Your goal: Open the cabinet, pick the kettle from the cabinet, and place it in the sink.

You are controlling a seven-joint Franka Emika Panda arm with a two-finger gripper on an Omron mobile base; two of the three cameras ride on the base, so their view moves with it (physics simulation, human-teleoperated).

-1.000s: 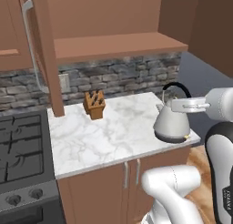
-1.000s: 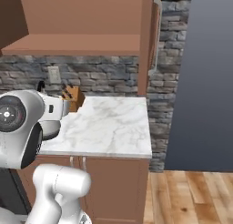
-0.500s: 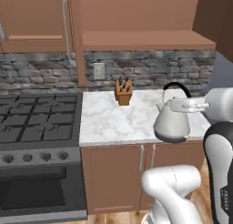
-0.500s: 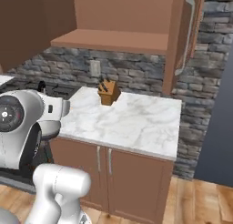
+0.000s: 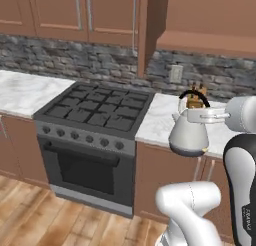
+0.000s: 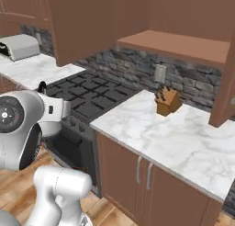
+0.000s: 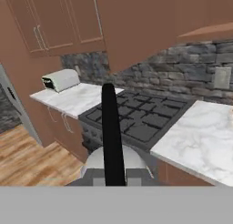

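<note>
Faint pale lettering on robot arm [image 5: 246,217], lower right; too blurred to read.

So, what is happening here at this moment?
The robot arm carries the kettle, its pincer shut on the black arched handle. The kettle hangs in the air in front of the counter edge, beside the stove. A knife block stands on the marble counter. The sink cannot be seen.
</note>
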